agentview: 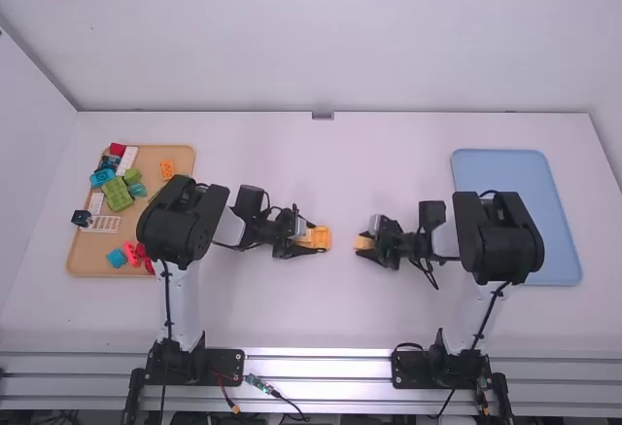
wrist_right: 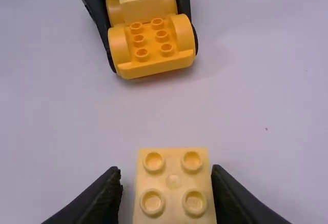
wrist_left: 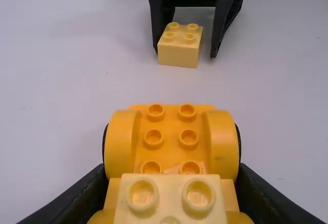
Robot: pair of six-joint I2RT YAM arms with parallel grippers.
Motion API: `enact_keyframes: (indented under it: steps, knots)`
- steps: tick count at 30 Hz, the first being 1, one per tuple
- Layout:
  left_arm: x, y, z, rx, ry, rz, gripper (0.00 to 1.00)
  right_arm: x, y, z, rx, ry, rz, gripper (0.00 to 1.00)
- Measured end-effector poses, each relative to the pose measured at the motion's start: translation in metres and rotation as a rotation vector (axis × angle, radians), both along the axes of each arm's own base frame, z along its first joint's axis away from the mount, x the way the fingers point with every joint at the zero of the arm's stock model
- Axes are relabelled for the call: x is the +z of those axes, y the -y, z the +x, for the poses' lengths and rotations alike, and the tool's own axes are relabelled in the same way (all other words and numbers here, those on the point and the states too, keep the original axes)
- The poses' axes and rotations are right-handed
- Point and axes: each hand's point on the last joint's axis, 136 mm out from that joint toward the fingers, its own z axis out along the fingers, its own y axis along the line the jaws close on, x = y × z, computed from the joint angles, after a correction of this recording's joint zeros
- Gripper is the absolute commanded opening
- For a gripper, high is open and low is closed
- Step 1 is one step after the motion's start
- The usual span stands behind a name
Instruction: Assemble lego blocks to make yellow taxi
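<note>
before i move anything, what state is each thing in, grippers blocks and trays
Left gripper: shut on the car base
Car base: upright, gripped by its sides, front studs bare
Stacked block: on the car base, studs up
Right gripper: open, a gap beside the block between its fingers
Loose block: unattached, studs up
Tan tray: flat, holding mixed blocks
Blue tray: flat, partly hidden
</note>
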Motion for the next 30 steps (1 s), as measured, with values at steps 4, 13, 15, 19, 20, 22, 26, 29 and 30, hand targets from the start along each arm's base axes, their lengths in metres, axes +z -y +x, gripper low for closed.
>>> enact_keyframes:
  steps: [4, 13, 15, 19, 20, 22, 26, 29, 30]
  knots:
    - [0.0, 0.0, 0.0, 0.0, 0.0, 0.0, 0.39, 0.001, 0.0, 0.003, 0.0, -0.016, 0.0, 0.47]
    - [0.0, 0.0, 0.0, 0.0, 0.0, 0.0, 0.39, 0.004, 0.0, 0.008, 0.001, -0.008, 0.0, 0.33]
    - [0.0, 0.0, 0.0, 0.001, -0.001, 0.0, 0.38, 0.004, 0.0, 0.008, 0.001, -0.009, 0.0, 0.32]
    - [0.0, 0.0, 0.0, 0.0, 0.0, 0.0, 0.38, 0.004, 0.0, 0.008, 0.002, -0.008, 0.001, 0.28]
    - [0.0, 0.0, 0.0, 0.0, -0.001, 0.0, 0.38, 0.004, 0.0, 0.008, 0.002, -0.008, 0.001, 0.27]
    - [0.0, 0.0, 0.0, 0.001, -0.001, 0.001, 0.38, 0.004, -0.001, 0.008, 0.005, -0.008, 0.001, 0.24]
    - [-0.001, 0.0, 0.0, 0.003, -0.007, 0.004, 0.38, 0.008, -0.007, 0.003, 0.026, -0.018, -0.007, 0.15]
    - [-0.001, 0.0, -0.001, 0.003, -0.01, 0.004, 0.37, 0.02, -0.016, 0.001, 0.054, 0.017, -0.039, 0.11]
    - [-0.001, 0.0, -0.001, 0.003, -0.011, 0.005, 0.37, 0.022, -0.018, 0.001, 0.058, 0.027, -0.044, 0.11]
